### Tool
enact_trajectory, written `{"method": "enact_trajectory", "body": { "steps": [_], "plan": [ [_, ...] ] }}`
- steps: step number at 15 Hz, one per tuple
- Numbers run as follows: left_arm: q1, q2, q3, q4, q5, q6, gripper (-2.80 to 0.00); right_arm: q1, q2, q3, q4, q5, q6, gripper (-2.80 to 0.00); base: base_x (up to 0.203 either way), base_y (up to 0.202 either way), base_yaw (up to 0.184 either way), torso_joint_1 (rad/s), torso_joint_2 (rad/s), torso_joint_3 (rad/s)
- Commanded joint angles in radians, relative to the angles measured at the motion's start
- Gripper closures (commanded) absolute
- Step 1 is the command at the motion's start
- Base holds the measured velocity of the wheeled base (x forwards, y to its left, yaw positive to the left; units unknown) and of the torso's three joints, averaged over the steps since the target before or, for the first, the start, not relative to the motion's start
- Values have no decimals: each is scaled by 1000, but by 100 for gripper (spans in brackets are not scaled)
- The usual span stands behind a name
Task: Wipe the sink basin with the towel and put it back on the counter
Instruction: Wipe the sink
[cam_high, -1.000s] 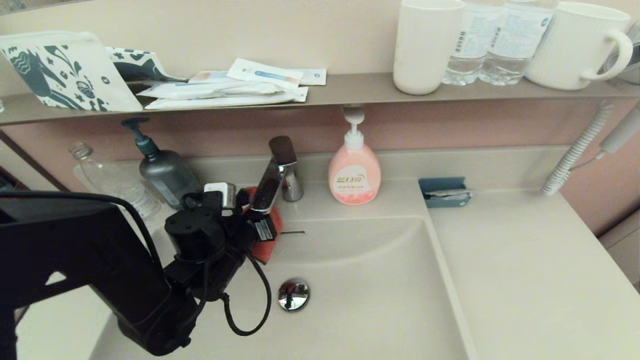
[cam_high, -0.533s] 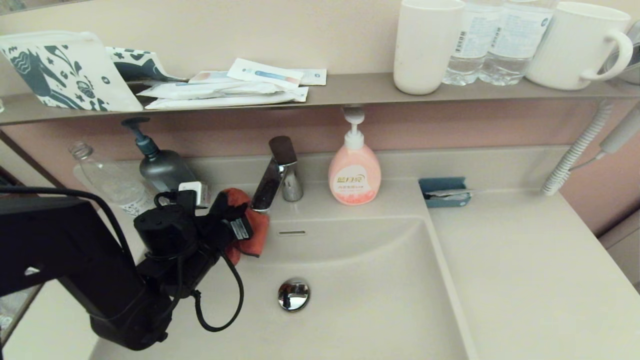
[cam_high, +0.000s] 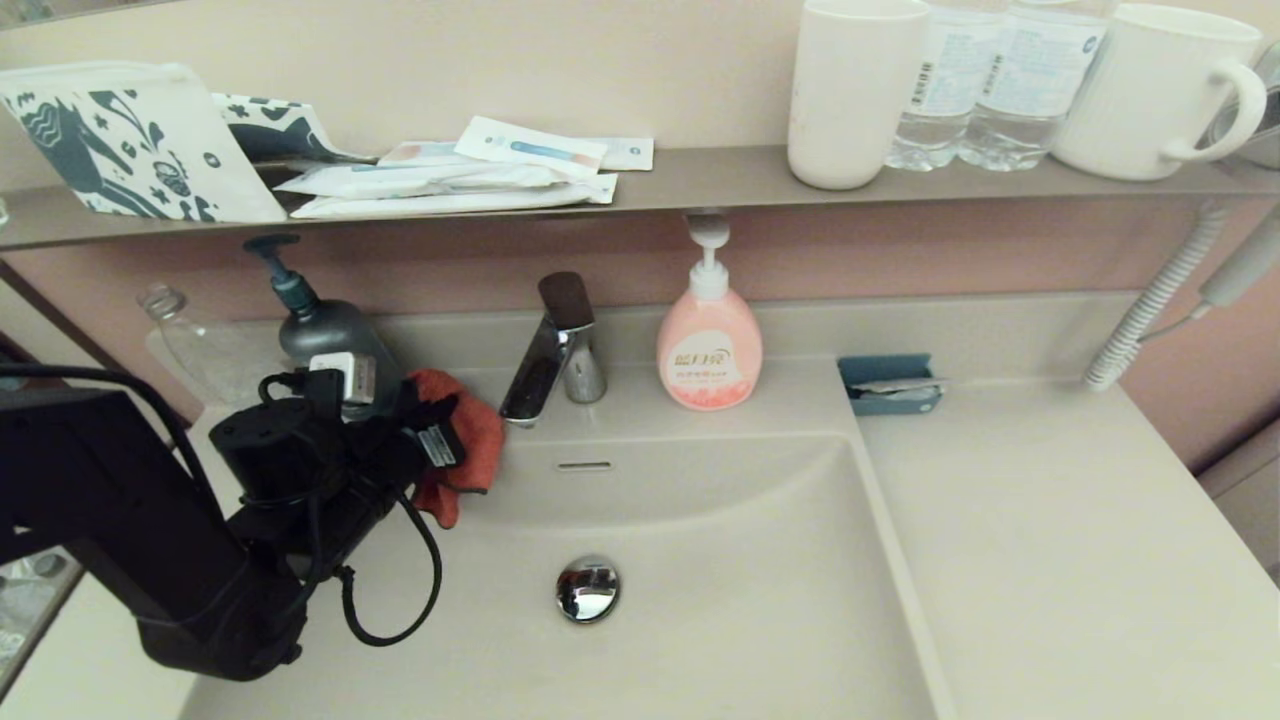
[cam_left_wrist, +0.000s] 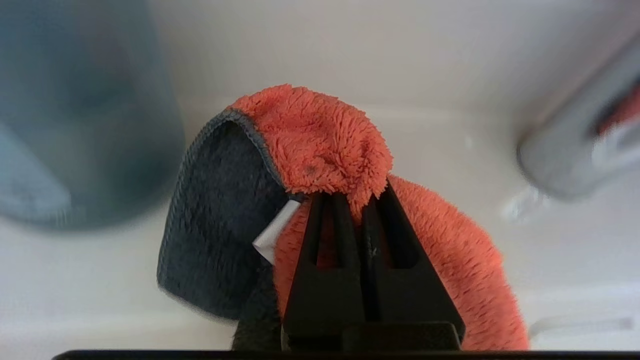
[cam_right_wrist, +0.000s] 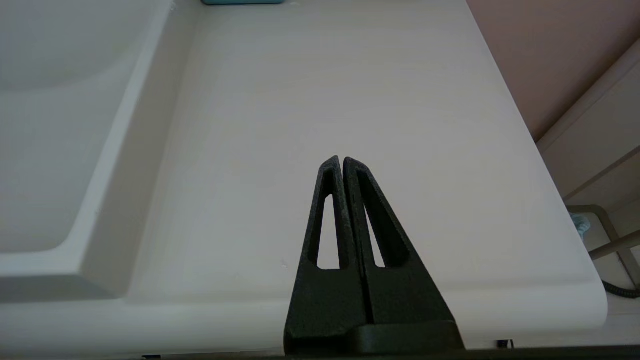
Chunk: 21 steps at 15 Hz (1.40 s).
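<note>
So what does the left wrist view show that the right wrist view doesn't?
Only the left wrist view: the left gripper shut on the towel, with the grey pump bottle and faucet behind.
Only the right wrist view: the right gripper shut and empty above the counter.
Both: the beige sink basin.

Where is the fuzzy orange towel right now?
In the head view, the towel hangs clamped in the left gripper over the sink basin's back-left edge, between the grey pump bottle and the faucet.

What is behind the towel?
Behind the towel, held by the left claw, stands the grey pump bottle on the counter. Its base is hidden.
</note>
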Motion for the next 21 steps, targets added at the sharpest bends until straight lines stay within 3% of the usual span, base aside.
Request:
{"method": "enact_trajectory", "body": {
  "steps": [1,6,13,21],
  "plan": [
    [4,7,-33,-4,-3,-1,0,0,1,0,0,0,-1,0,0,0,0,0,0,0],
    [4,27,-133,69,-8,-1,0,0,1,0,0,0,-1,0,0,0,0,0,0,0],
    [-33,46,-142,71,-30,-8,0,0,1,0,0,0,-1,0,0,0,0,0,0,0],
    [-159,46,-148,71,64,-44,0,0,1,0,0,0,-1,0,0,0,0,0,0,0]
  ]
}}
